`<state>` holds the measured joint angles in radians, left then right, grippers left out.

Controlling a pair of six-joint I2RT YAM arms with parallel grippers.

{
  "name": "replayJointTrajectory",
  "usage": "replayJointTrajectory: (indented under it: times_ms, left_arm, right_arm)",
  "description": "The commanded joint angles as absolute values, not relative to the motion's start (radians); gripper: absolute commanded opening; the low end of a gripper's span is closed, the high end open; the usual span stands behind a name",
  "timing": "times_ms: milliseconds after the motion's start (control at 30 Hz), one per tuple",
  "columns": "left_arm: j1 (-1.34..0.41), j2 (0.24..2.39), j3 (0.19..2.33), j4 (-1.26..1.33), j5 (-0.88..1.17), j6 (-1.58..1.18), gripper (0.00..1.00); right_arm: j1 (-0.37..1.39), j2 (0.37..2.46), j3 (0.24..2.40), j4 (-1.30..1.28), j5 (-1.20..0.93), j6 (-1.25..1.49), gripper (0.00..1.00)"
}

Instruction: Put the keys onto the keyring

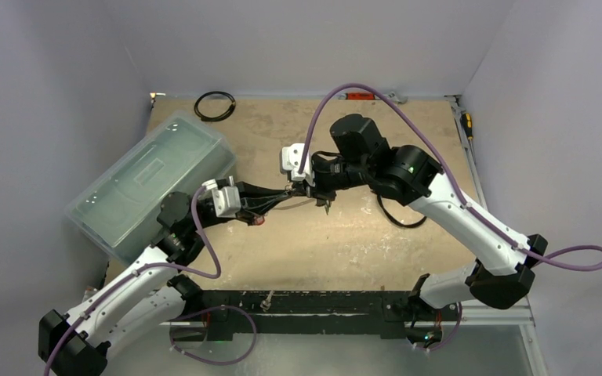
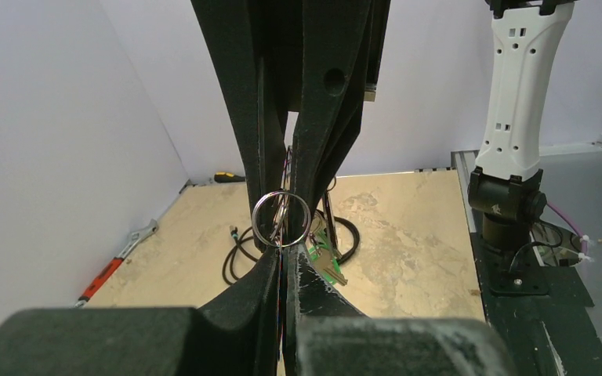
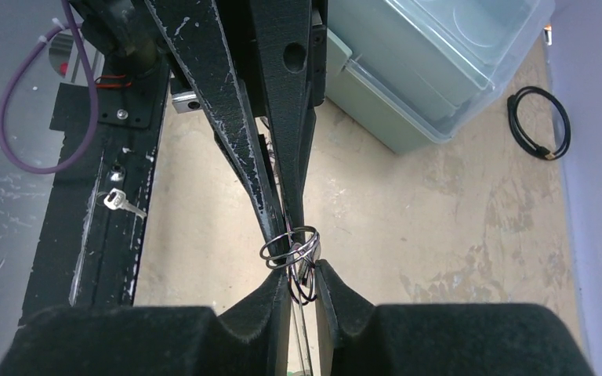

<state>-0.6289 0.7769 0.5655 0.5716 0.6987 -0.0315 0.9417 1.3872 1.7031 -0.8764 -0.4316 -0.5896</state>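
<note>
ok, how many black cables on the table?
2. A coiled ring at the far edge beside the plastic bin; a loose one mid-table, partly under the right arm. Others may be hidden under the arms.

Pale lilac walls on three sides; worn beige tabletop; black rail along near edge; even light

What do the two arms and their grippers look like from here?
The left arm and right arm share white shell links, black joints and a purple cable looping along each. A white camera block sits at each wrist. The left gripper and right gripper have long, tapering matte-black fingers, scuffed with whitish specks.
</note>
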Motion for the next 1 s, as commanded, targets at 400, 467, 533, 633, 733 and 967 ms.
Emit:
replayJointTrajectory:
  times_ms: [400,467,533,633,733,967]
  left_arm:
    - [-0.636,0.804,0.618,0.529,0.681,0.033,0.0]
    - [-0.636,0.806,0.62,0.526,0.676,0.034,0.0]
    - [-0.636,0.813,0.624,0.514,0.667,0.038,0.0]
    - [-0.636,0.82,0.632,0.492,0.66,0.049,0.0]
    - [-0.635,0.822,0.632,0.484,0.659,0.052,0.0]
    - [-0.636,0.837,0.648,0.445,0.655,0.067,0.0]
  right_arm:
    - [0.975,1.456,1.764,-0.808,-0.544,-0.527,0.39]
    - [0.976,1.46,1.766,-0.81,-0.551,-0.524,0.36]
    - [0.978,1.462,1.771,-0.811,-0.558,-0.517,0.36]
    - [0.987,1.466,1.781,-0.819,-0.569,-0.509,0.36]
    - [1.003,1.474,1.796,-0.833,-0.555,-0.503,0.34]
    - [1.048,1.516,1.833,-0.877,-0.478,-0.494,0.25]
